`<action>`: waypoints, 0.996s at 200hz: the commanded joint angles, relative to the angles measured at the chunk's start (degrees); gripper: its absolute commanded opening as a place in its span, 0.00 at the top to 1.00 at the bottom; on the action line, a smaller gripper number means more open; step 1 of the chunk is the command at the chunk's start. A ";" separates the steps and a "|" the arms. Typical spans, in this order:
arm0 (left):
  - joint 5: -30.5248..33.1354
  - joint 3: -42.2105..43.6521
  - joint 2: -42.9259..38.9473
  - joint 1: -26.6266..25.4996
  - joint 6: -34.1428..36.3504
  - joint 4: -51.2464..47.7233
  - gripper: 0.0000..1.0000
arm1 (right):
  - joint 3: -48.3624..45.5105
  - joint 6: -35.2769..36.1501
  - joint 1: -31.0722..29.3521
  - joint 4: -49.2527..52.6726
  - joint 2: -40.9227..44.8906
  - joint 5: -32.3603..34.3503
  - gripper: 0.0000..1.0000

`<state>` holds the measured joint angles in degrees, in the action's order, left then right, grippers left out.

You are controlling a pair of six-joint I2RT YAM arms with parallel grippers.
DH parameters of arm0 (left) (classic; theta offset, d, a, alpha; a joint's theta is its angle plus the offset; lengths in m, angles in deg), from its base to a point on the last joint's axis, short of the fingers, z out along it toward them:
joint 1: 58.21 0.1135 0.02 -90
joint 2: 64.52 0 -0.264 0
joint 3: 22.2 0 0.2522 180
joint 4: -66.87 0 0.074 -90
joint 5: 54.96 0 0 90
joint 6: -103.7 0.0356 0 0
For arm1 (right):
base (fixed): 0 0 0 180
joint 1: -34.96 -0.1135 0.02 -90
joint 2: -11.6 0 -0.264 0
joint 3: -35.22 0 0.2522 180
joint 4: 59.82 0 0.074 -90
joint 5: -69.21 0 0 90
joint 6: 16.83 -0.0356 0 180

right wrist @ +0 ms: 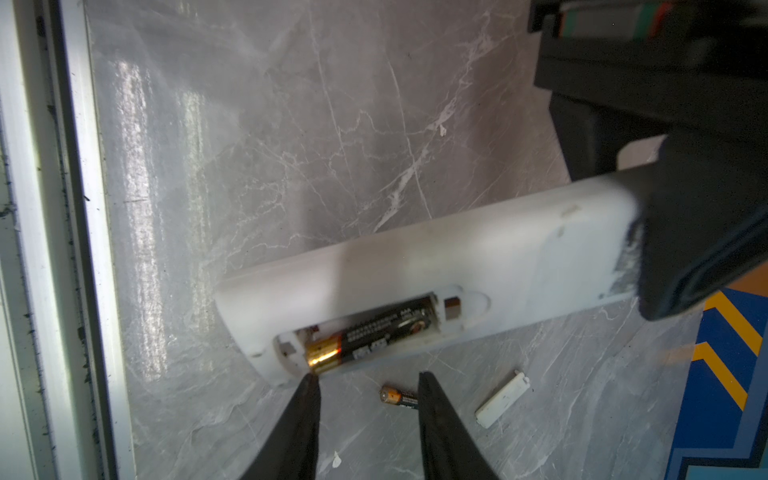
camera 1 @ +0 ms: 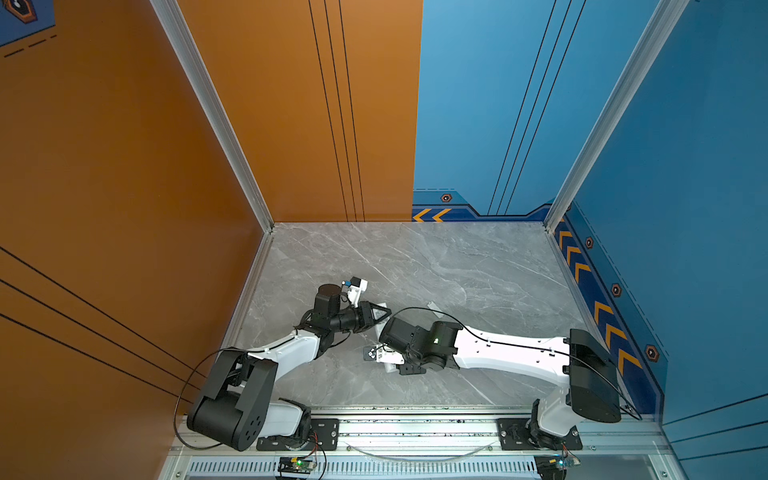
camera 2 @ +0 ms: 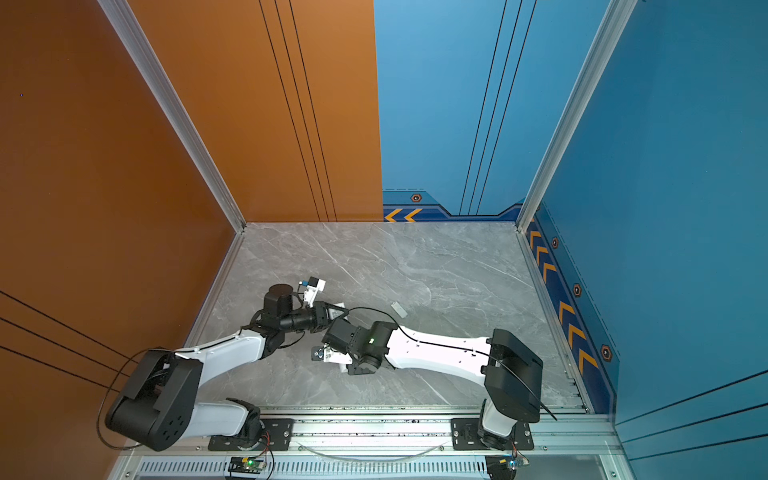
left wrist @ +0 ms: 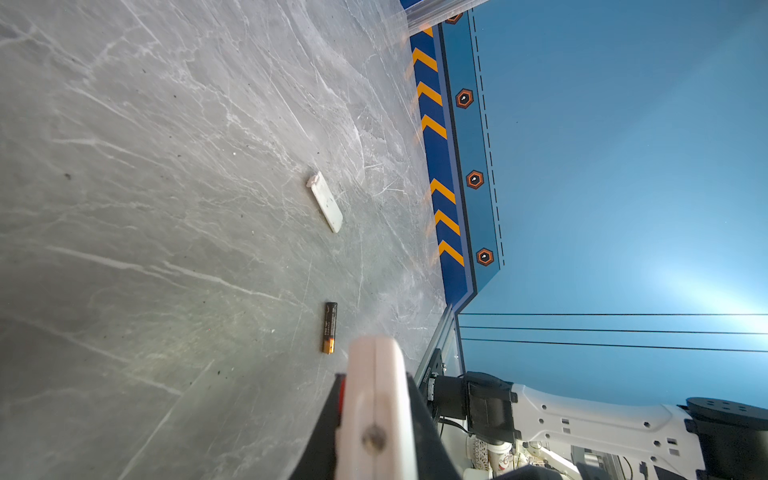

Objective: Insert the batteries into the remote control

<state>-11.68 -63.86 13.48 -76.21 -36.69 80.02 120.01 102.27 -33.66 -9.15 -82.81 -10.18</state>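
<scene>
Roughly halfway. Long slim white plastic remote control (right wrist: 415, 266) is held with its plain back facing the right wrist camera and its battery bay open; whether the bay end rests on the grey marble-patterned tabletop (right wrist: 291, 124) I cannot tell. One dark slim cell with a copper-gold end, the seated battery (right wrist: 374, 332), lies in the bay; the slot beside it looks empty. Left gripper (left wrist: 374, 380) is clenched on the remote control's other end, well away from the bay. Right gripper (right wrist: 368, 380) hangs just beside the bay's rim, black fingers (right wrist: 436, 424) parted with nothing between them. A second matching cell, the loose battery (right wrist: 395, 397), lies flat on the tabletop beyond those fingers, apart from the remote control. Small white plastic compartment cover (right wrist: 503, 399) lies near it, off. Left to do, by my reading: pick up the loose battery, seat it, probably refit the compartment cover. Both top views hide the bay under the right wrist.
</scene>
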 commanded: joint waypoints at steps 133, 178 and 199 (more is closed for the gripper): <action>-3.83 -1.26 -1.68 0.00 -0.41 -2.04 1.00 | -1.27 -0.99 0.22 -1.10 2.21 2.89 0.55; -3.66 -1.15 -2.06 0.00 -0.16 -2.66 1.00 | -1.84 -1.80 -0.02 -1.08 4.31 0.43 0.60; -3.66 -1.18 -2.11 0.03 -0.15 -2.75 1.00 | -2.96 -2.10 0.00 -1.13 6.77 -1.55 0.63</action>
<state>-13.27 -63.86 12.63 -76.21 -36.78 77.51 118.37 101.61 -33.62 -9.70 -80.29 -9.15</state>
